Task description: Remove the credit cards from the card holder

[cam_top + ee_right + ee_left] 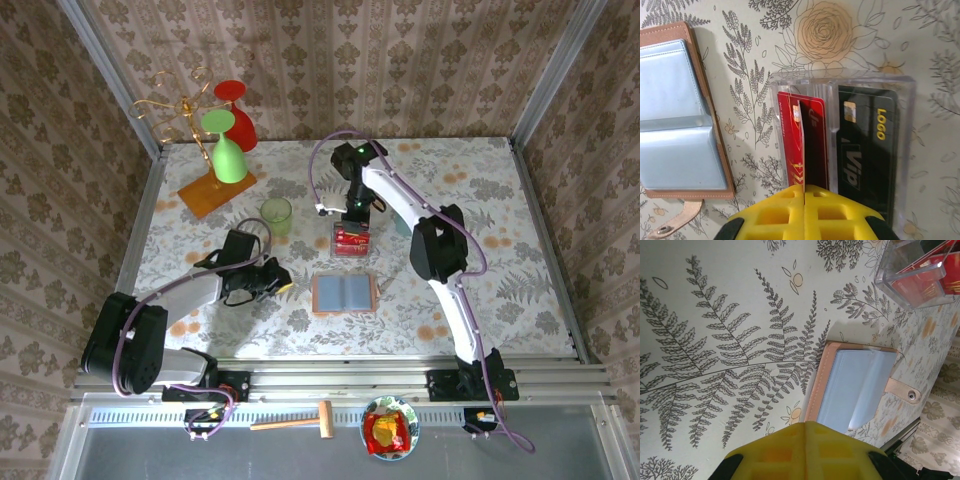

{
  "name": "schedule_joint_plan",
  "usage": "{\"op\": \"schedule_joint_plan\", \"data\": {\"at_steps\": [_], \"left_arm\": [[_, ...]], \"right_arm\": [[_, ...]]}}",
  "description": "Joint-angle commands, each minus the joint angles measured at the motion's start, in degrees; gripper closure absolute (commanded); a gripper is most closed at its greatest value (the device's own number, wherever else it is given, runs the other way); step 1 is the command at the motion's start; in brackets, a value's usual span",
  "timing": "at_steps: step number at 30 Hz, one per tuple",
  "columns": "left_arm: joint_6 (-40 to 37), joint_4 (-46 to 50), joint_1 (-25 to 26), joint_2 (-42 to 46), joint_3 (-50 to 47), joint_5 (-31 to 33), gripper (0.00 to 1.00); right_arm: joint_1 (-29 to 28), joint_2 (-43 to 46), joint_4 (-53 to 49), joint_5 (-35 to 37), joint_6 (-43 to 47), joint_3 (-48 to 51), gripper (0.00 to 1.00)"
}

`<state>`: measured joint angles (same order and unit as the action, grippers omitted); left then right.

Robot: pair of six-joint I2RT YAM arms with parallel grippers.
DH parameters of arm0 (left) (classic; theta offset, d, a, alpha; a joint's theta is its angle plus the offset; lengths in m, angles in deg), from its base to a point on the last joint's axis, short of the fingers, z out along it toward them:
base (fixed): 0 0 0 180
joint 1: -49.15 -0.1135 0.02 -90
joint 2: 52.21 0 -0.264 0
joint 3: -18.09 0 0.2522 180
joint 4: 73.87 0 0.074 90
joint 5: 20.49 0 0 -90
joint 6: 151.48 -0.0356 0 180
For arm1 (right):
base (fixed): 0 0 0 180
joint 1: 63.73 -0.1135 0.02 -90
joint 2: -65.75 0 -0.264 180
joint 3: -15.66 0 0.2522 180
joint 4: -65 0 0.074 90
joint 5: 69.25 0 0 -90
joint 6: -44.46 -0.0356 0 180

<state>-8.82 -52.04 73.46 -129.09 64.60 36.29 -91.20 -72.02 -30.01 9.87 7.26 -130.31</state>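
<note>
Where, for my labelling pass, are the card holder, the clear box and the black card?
card holder (343, 293), top external view, its grey-blue inside.
clear box (850, 82), right wrist view, its far wall.
black card (867, 150), right wrist view, its bare face beside the yellow lettering.

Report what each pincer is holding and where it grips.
Right pincer pinches a red card by its near edge, over the clear box. Left pincer holds nothing.

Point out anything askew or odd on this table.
One red card stands on edge in the clear box, pinched by the right tool, while the black card beside it stands in its slot. The card holder lies open, pockets looking empty. Nothing looks spilled.
</note>
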Motion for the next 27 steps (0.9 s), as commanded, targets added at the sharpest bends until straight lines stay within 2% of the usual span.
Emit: {"op": "schedule_joint_plan", "data": {"at_steps": [1,10,12,19,22,27], "left_arm": [[-1.4,1.4,-0.5,0.1,1.0,0.1,0.91],[-2.5,2.0,-1.4,-0.5,1.8,0.0,0.91],[-3.1,2.0,-1.9,-0.6,2.0,-0.2,0.9],[-7.3,5.1,-4.9,0.0,3.0,0.5,0.86],[-9.9,7.0,-6.3,0.5,3.5,1.5,0.79],[-15.0,10.4,-8.4,2.2,5.1,4.3,0.63]], "right_arm": [[0.2,-1.8,-2.5,-1.2,1.1,-1.2,0.97],[0.2,0.9,-0.8,0.7,-1.5,-0.3,0.8],[0.2,3.2,0.7,1.2,-2.1,1.5,0.76],[0.3,13.9,9.1,3.4,-6.4,12.6,0.72],[0.3,19.8,15.3,4.9,-9.4,20.1,0.68],[0.2,30.0,26.0,9.6,-15.9,33.5,0.59]]}}
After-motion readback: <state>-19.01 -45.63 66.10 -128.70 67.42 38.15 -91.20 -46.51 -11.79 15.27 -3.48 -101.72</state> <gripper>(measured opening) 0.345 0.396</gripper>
